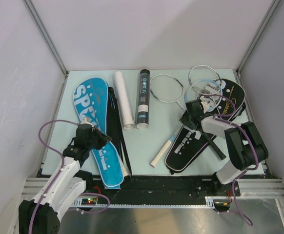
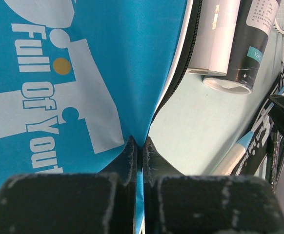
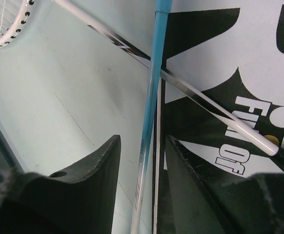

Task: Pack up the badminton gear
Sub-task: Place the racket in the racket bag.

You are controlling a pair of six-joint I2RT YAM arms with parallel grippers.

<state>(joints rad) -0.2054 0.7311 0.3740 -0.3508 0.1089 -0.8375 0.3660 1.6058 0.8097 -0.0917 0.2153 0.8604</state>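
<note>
Pale green desk below us. Our left pincer is clamped shut on the edge of the blue cover. Our right pincer stands half open astride the light blue racket shaft, gripping nothing, beside the black cover. The silver racket crosses that shaft, so closing here could, we judge, drag both rackets or let the thin shaft slip.

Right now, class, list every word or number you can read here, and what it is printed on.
"Full Of You", cut off: blue cover.
"SPO", rest hidden: blue cover.
"12P": black tube label.
"OF", partly visible: black cover.
Black tube's small print: too small to read.
</note>
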